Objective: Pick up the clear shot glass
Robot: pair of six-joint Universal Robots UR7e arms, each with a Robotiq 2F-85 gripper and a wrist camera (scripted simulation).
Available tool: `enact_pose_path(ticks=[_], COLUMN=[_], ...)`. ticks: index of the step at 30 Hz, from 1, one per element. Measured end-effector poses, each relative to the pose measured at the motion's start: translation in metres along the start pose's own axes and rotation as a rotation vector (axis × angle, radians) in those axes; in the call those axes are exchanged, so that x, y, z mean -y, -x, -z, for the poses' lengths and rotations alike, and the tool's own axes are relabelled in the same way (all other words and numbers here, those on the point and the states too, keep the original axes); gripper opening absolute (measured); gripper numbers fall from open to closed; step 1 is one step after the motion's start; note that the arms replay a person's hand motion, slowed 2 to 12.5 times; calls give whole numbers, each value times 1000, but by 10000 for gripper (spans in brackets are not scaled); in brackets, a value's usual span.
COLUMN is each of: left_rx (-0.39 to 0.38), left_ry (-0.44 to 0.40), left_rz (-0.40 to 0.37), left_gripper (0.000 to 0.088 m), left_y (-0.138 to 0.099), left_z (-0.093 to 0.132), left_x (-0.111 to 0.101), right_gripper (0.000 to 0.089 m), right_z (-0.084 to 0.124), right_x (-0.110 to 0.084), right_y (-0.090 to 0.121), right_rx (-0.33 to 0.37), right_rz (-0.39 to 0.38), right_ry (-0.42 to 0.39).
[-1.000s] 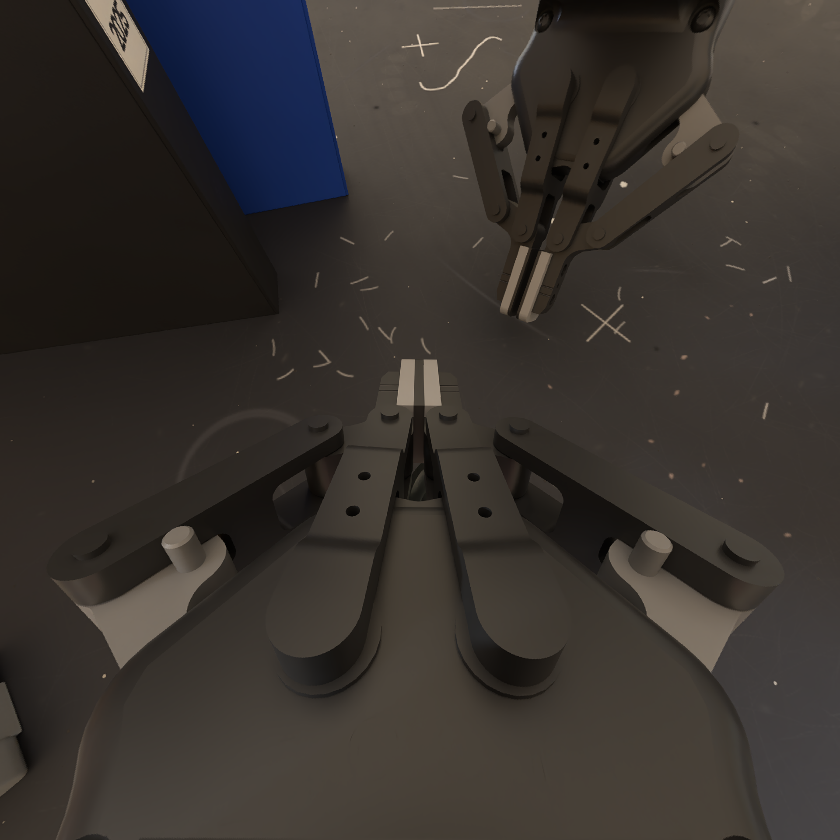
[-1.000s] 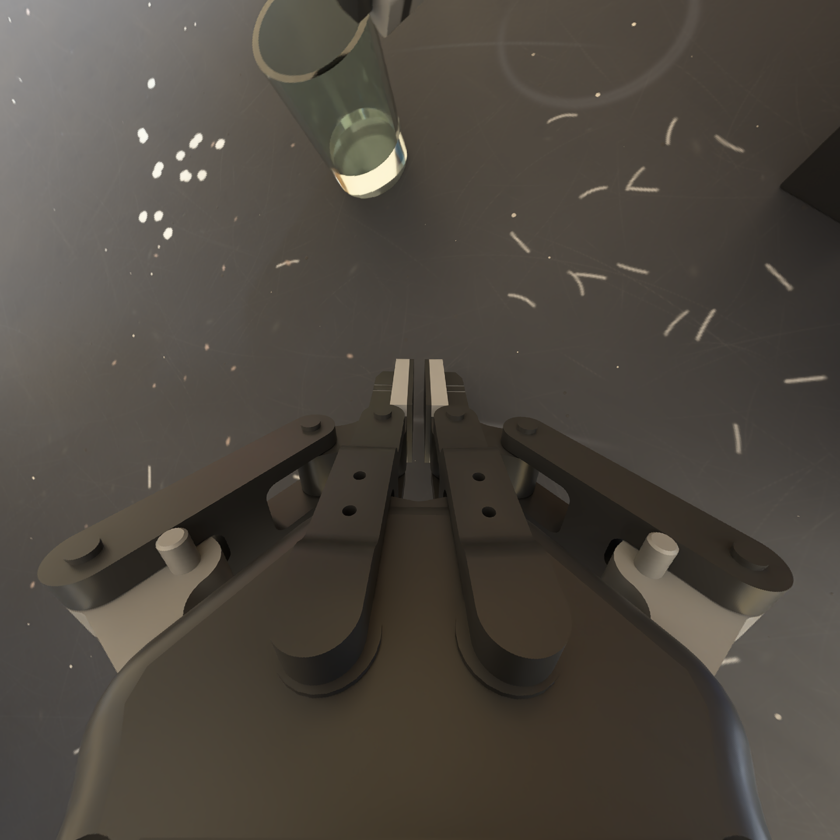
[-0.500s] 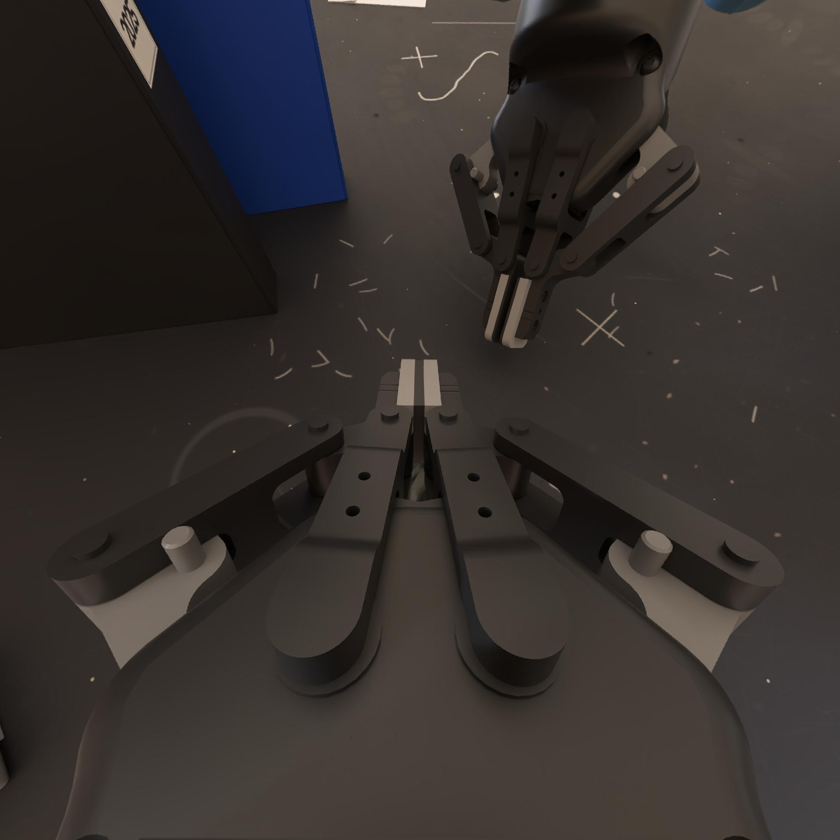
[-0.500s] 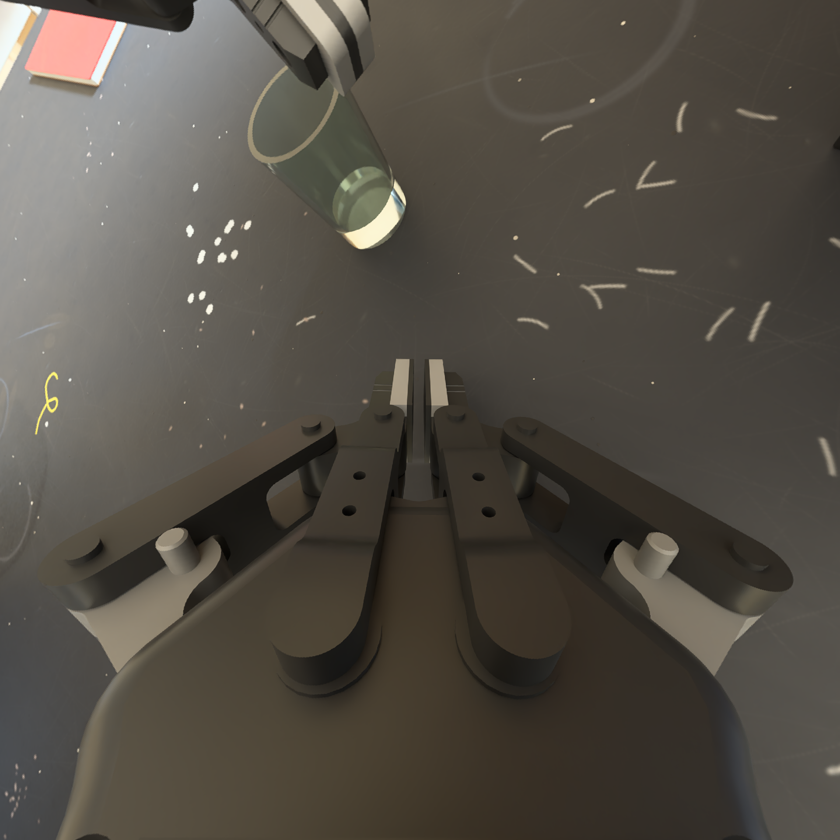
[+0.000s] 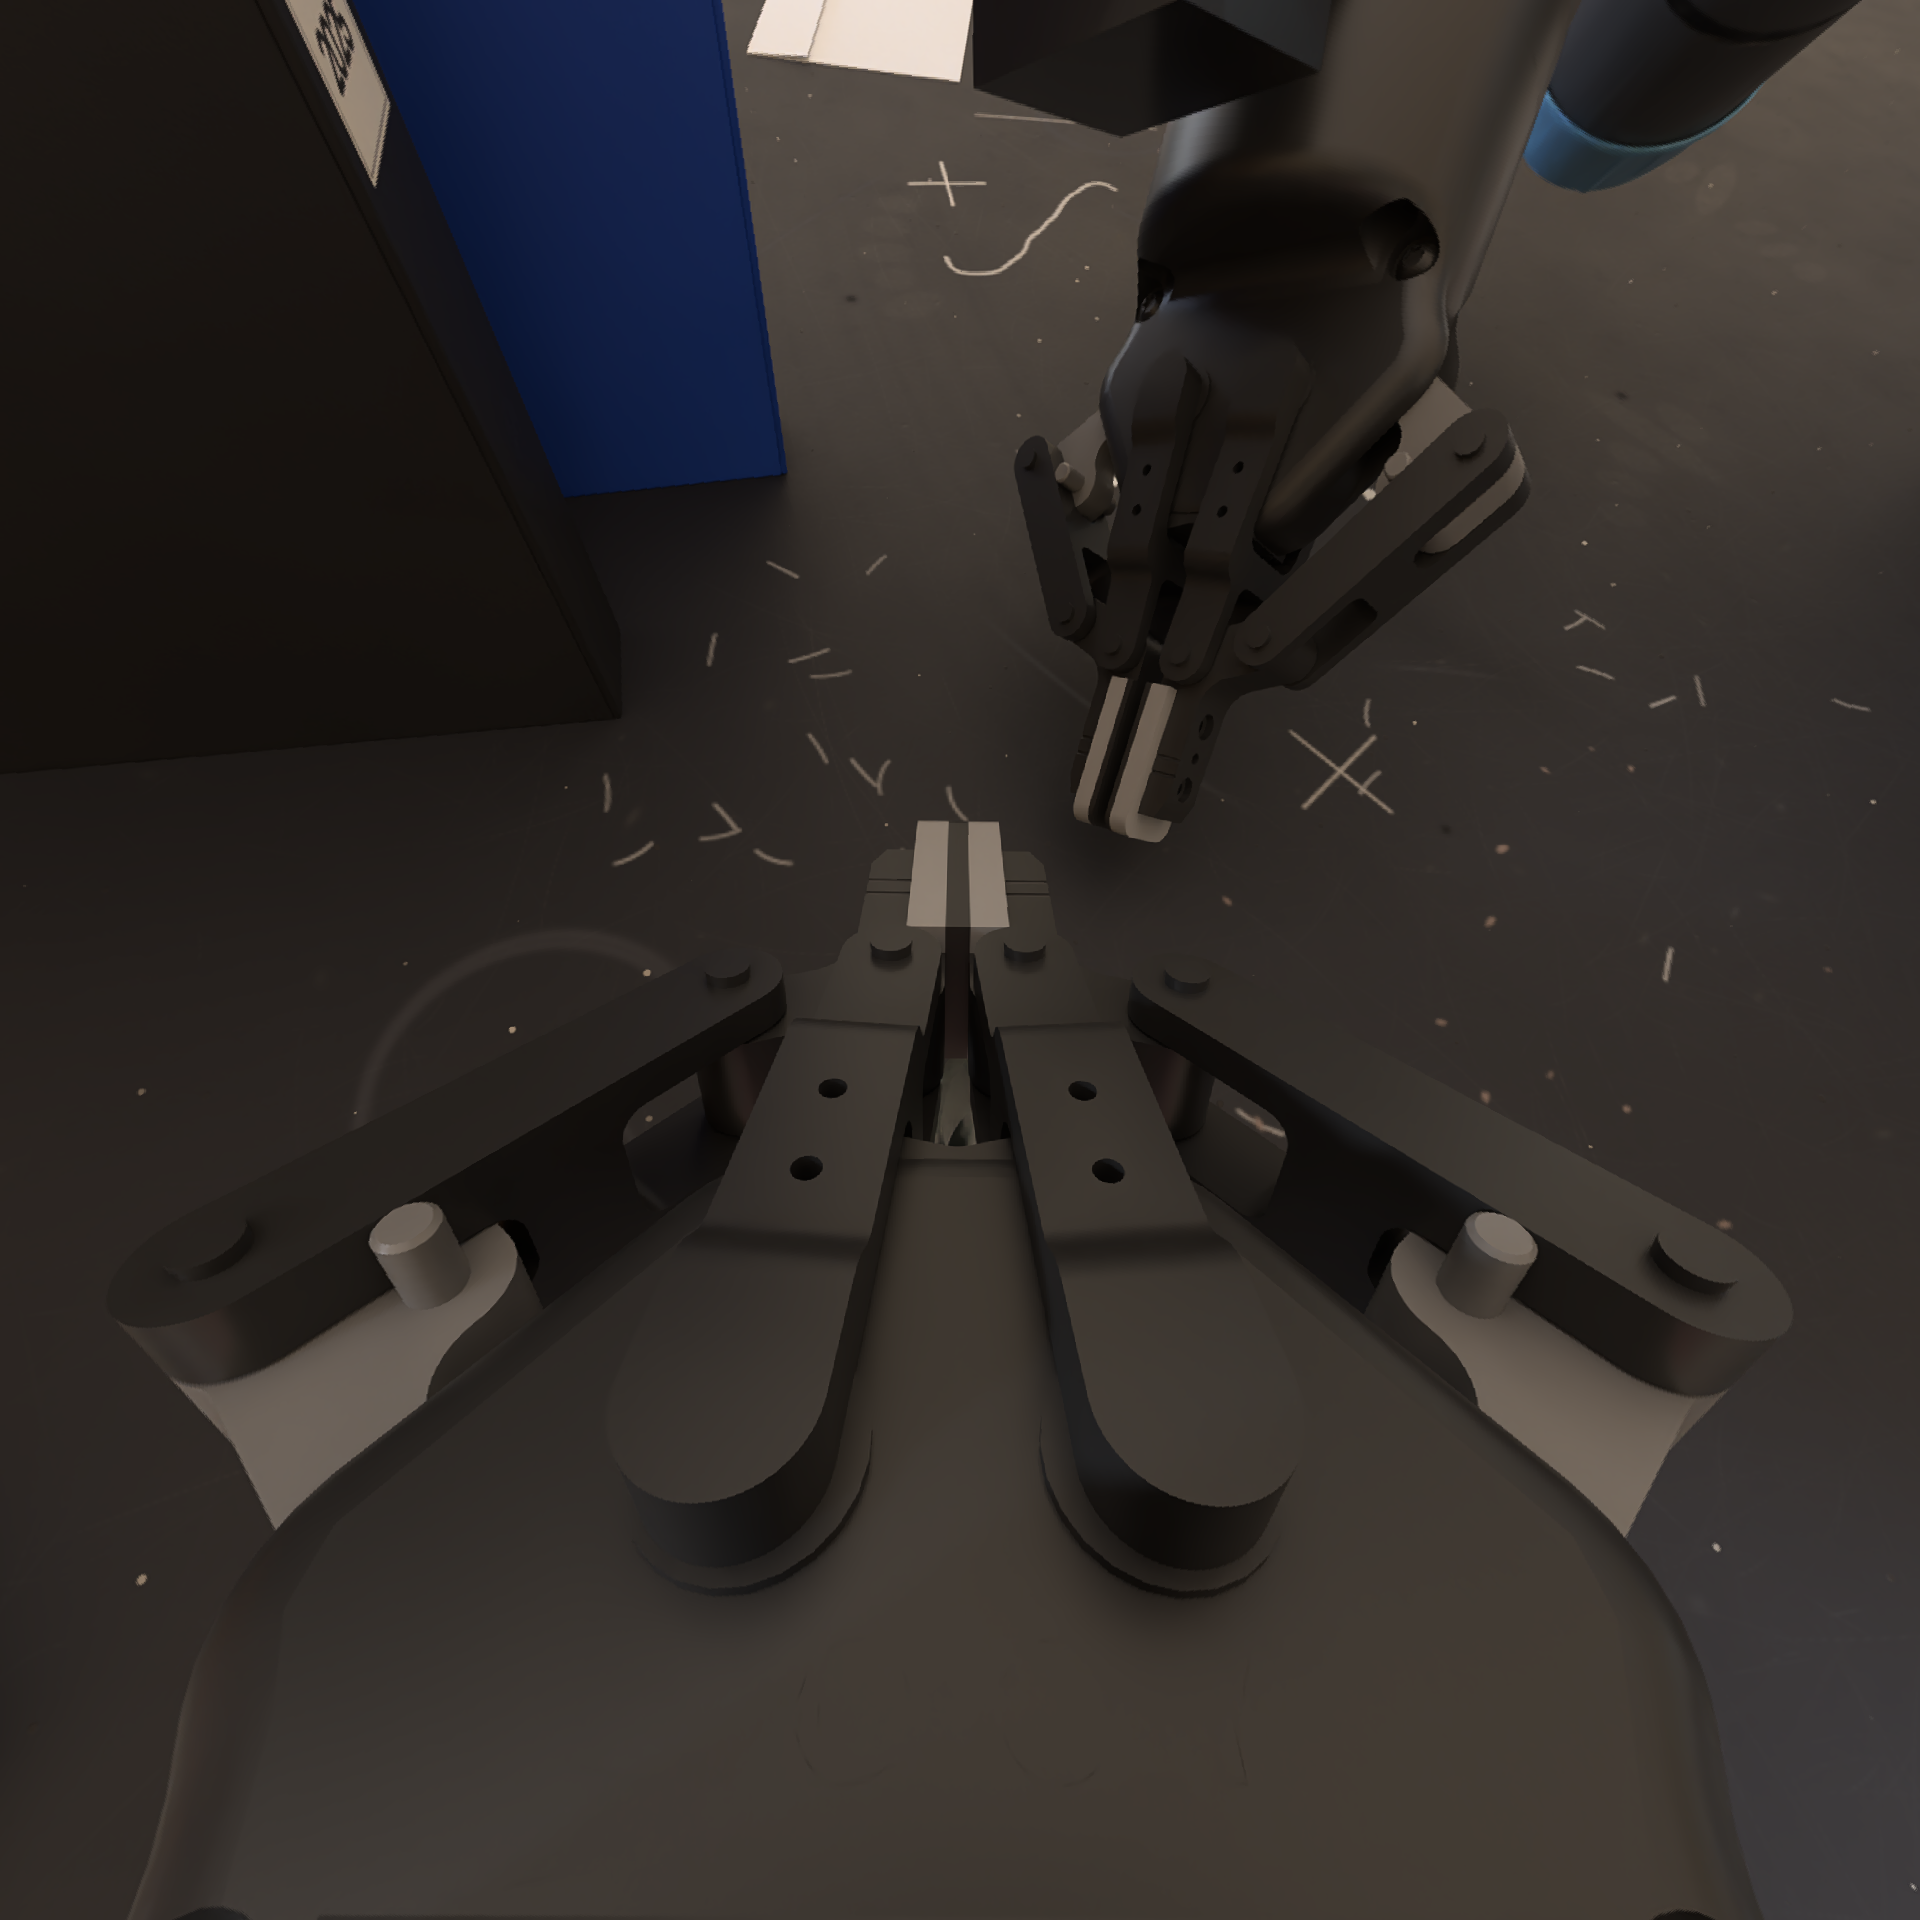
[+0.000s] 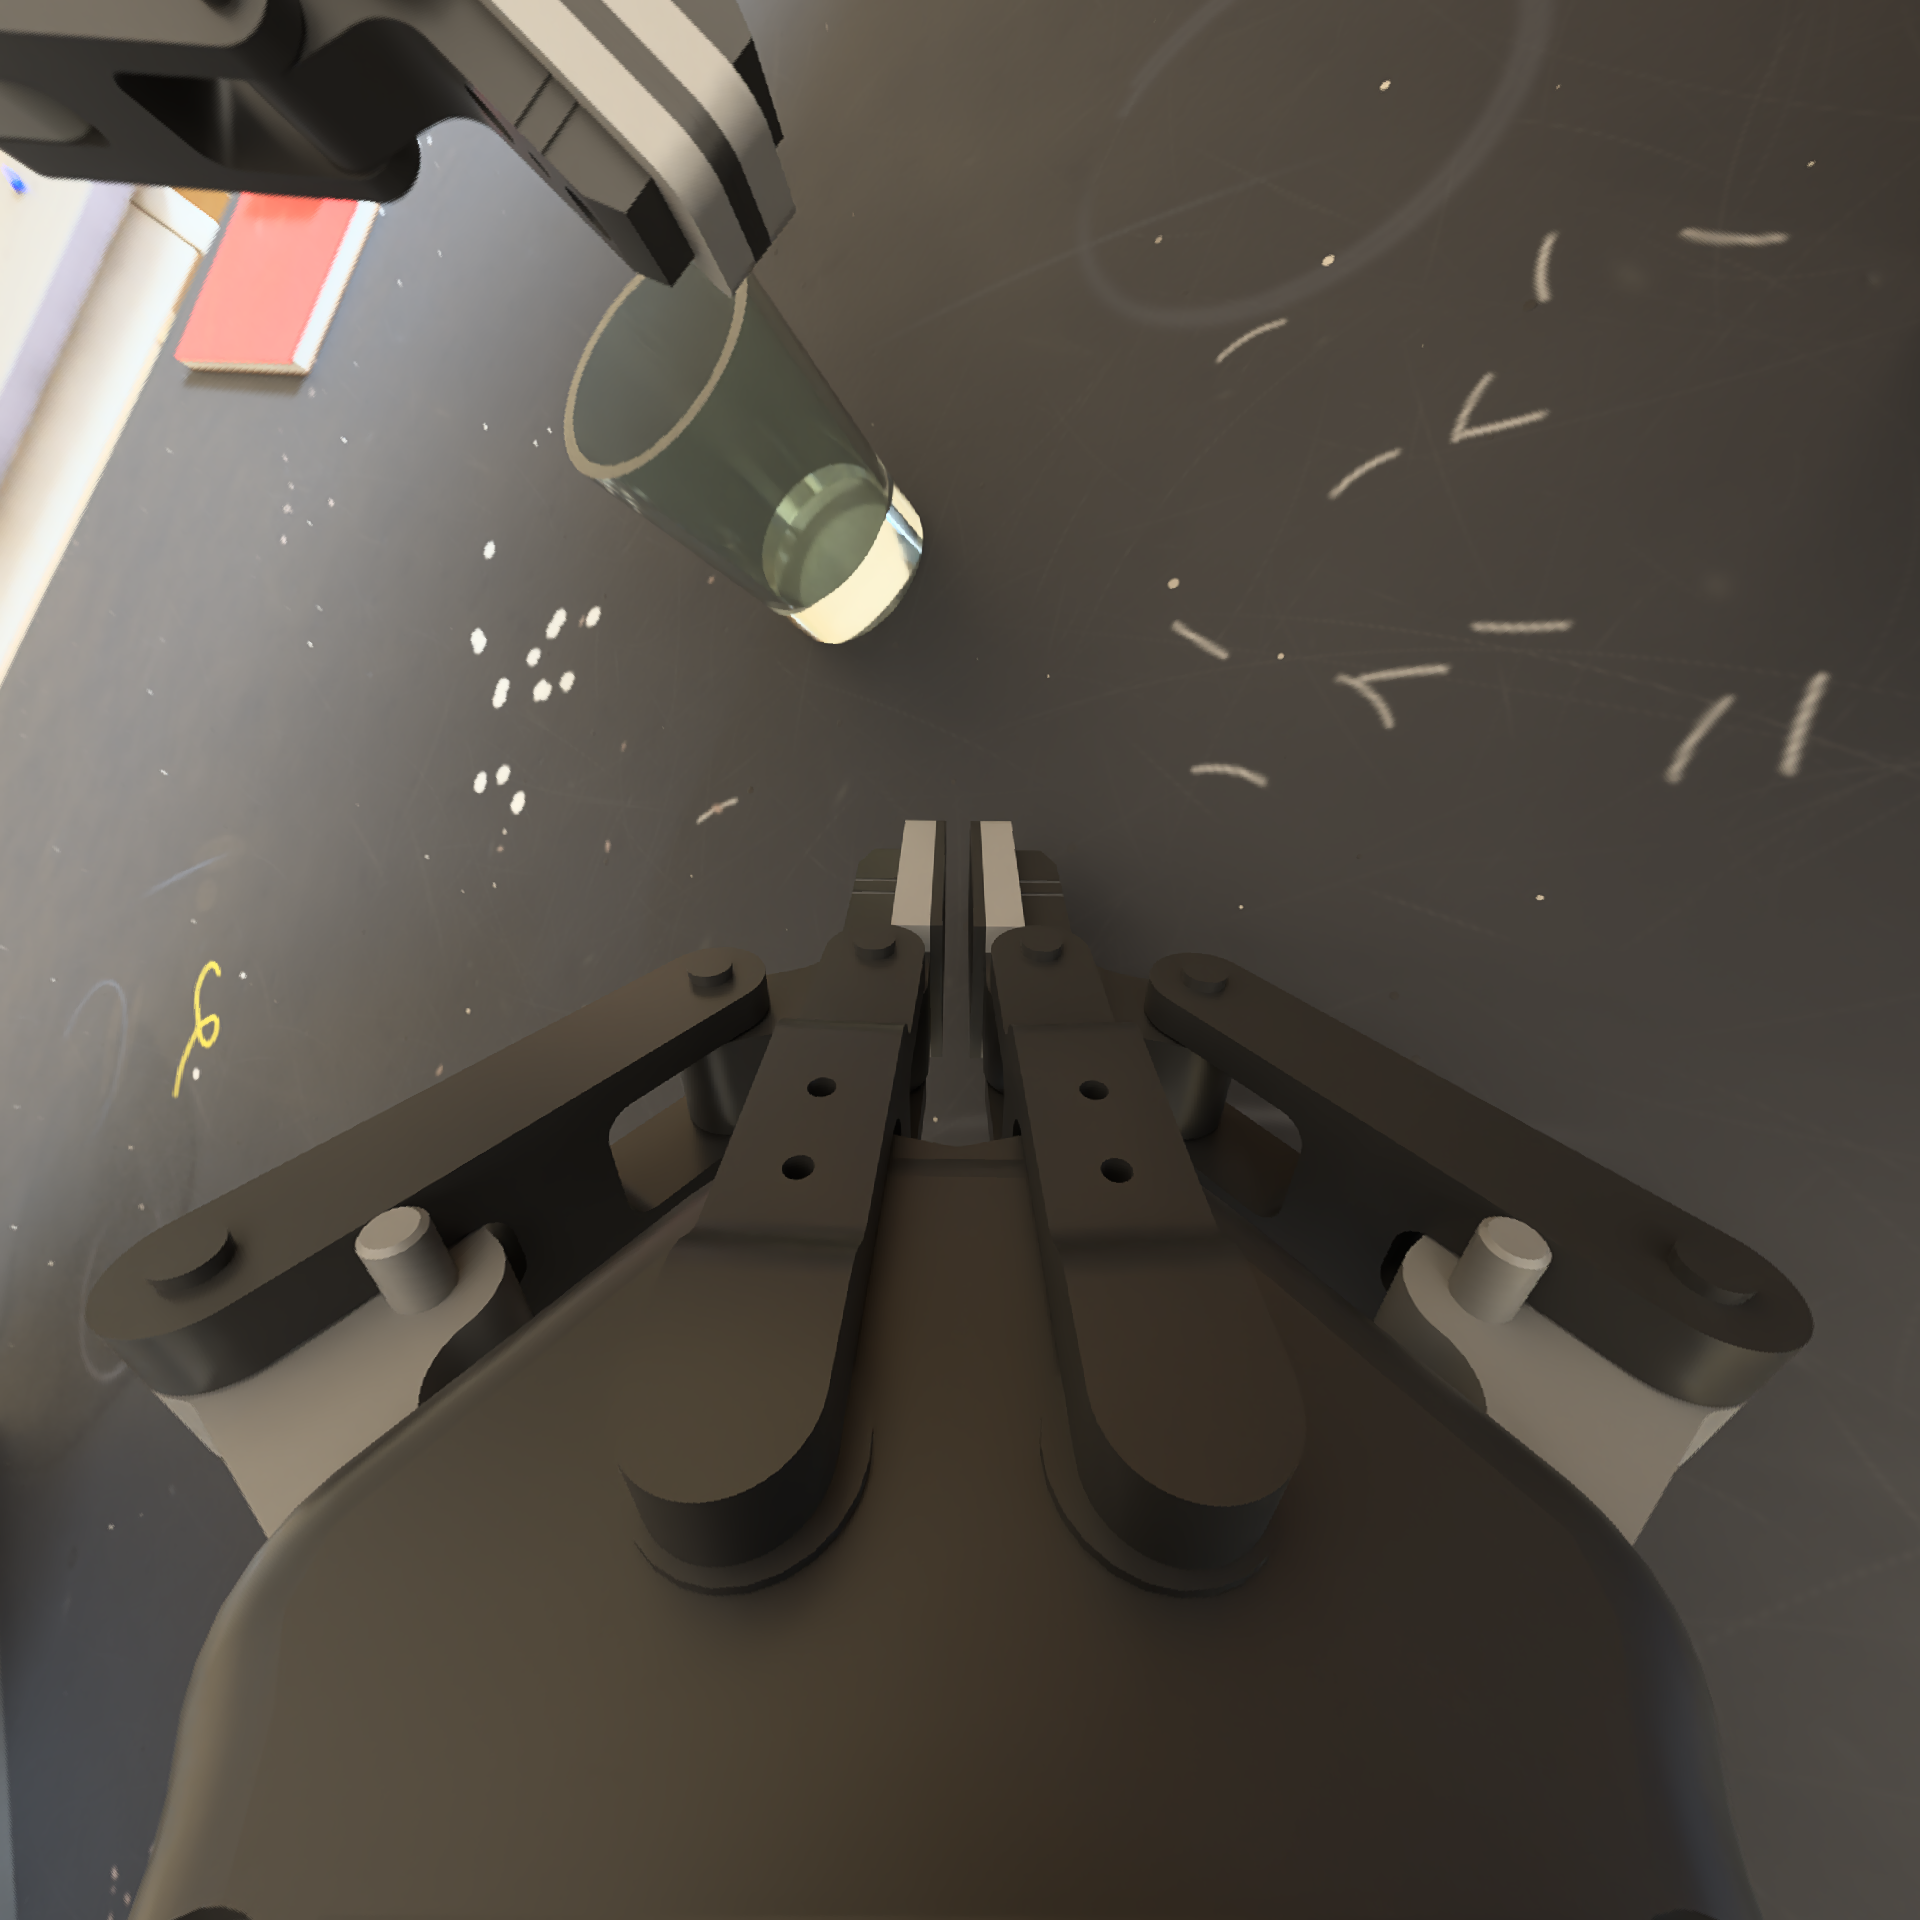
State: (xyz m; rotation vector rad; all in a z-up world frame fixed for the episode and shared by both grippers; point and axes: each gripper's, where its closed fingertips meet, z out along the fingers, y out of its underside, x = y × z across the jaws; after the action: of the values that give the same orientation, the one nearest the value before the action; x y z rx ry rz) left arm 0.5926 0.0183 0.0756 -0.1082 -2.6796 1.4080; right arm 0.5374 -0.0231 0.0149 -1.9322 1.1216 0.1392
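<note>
The clear shot glass (image 6: 727, 468) hangs mouth-up under my left gripper (image 6: 707, 249), which is shut on its rim wall at the top left of the right wrist view. I cannot tell whether its thick base touches the dark table (image 6: 1247, 935). In the left wrist view my left gripper (image 5: 958, 873) shows shut pads, with only a sliver of glass (image 5: 954, 1117) visible between the fingers. My right gripper (image 6: 958, 873) is shut and empty, a short way in front of the glass. It also shows in the left wrist view (image 5: 1122, 800), just right of my left fingertips.
A black box (image 5: 208, 416) and a blue upright box (image 5: 582, 260) stand at the far left. A white sheet (image 5: 862, 36) lies behind them. A red book (image 6: 270, 281) lies near the table's pale edge (image 6: 62, 364). Chalk marks cover the table.
My right gripper has moved closer to my left fingertips and drawn back, so the glass sits lower and slightly smaller in its view. My left gripper has stayed almost still, shut on the glass.
</note>
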Motion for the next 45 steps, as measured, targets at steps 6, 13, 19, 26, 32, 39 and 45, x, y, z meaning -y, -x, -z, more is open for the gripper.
enact_pose_path(ticks=[6,13,19,26,32,39,45], left_rx=[-11,-24,-35,-50,-61,-76,-81], left_ry=[-16,-33,-46,-59,-72,-87,-97], left_rz=[13,22,30,44,56,72,83], left_gripper=[0,0,0,0,0,0,0], left_y=[1,0,0,-1,-1,-1,-1], left_z=[1,3,4,5,6,8,9], left_x=[0,0,0,-1,-1,-1,-2], right_gripper=[41,40,40,40,40,40,40], right_z=[-2,-1,-1,-1,-1,-1,-3], right_x=[4,12,14,17,18,19,19], right_y=[3,7,7,9,9,10,9], right_rx=[52,117,147,175,178,175,167], right_rz=[-58,-112,-146,-160,-149,-131,-118], right_ry=[-48,-117,-148,-161,-162,-160,-152])
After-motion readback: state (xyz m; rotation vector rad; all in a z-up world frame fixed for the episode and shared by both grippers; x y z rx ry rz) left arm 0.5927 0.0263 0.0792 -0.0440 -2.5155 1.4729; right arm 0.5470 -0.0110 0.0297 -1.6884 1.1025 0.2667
